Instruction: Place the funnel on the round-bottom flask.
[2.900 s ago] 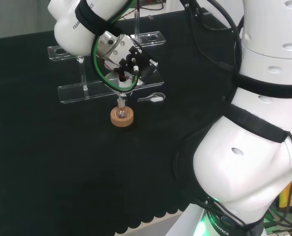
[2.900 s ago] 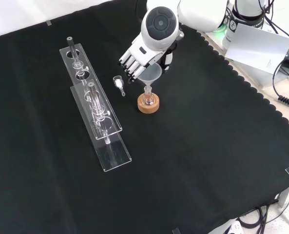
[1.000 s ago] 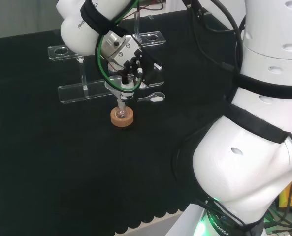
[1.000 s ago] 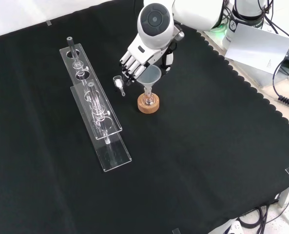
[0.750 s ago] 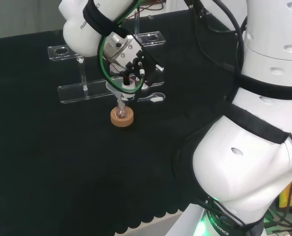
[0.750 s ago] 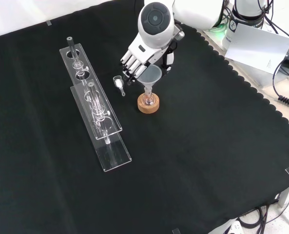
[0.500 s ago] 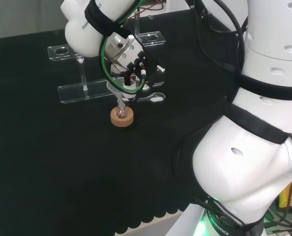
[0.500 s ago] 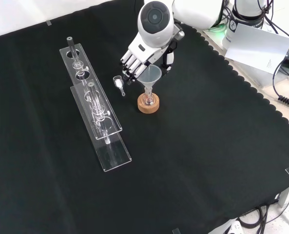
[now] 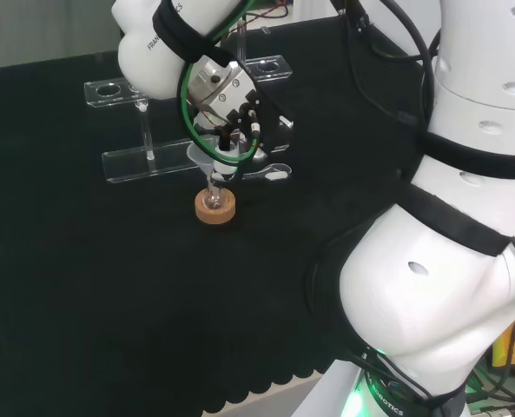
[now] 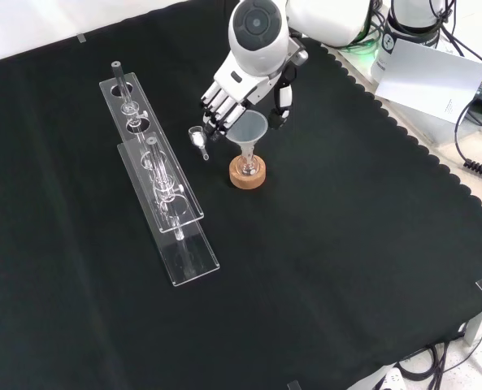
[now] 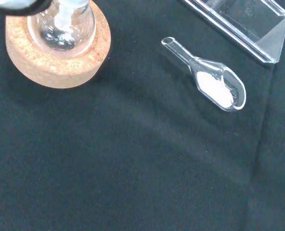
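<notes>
One funnel [image 10: 249, 130] sits upright in one round flask [image 11: 61, 29] on a cork ring [image 10: 247, 174].
The robot hand [image 10: 231, 95] hovers just beside the funnel, fingers relaxed and apart, holding nothing. One clear scoop [image 11: 210, 81] of white powder and two clear racks [image 10: 149, 174] lie on the black worktop [image 10: 346, 268].
</notes>
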Action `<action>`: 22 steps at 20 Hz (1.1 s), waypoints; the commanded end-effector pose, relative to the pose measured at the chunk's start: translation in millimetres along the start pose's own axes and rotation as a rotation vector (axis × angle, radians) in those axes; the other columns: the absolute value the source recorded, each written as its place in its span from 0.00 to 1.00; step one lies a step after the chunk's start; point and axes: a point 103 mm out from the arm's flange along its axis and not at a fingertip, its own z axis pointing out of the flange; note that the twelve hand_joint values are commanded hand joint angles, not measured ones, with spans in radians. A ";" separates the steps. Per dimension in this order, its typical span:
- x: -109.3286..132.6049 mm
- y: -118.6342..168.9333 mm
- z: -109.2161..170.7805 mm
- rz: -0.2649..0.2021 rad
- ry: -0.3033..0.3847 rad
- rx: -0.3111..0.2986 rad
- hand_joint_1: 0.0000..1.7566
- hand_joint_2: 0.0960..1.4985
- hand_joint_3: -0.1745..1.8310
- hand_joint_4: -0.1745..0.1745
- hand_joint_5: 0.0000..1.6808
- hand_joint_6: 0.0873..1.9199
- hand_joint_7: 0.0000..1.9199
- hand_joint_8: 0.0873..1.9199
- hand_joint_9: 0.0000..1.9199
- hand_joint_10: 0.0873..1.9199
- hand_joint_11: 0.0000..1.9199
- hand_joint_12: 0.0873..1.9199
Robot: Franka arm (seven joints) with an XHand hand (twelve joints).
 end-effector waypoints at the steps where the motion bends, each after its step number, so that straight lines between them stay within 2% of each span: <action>1: -1.7 -3.6 -1.7 0.002 0.003 -0.015 0.36 0.35 0.34 0.39 0.08 0.00 0.00 0.23 0.10 0.37 0.08 0.72; 10: -19.9 -18.9 -15.6 0.035 0.031 -0.059 0.35 0.35 0.32 0.39 0.07 0.00 0.00 0.22 0.09 0.37 0.07 0.72; 16: -44.3 -38.6 -25.9 0.078 0.129 -0.109 0.34 0.36 0.32 0.39 0.07 0.00 0.00 0.23 0.09 0.37 0.07 0.72; 22: -71.1 -57.5 -24.1 0.127 0.172 -0.123 0.34 0.38 0.31 0.39 0.07 0.00 0.00 0.25 0.09 0.38 0.07 0.72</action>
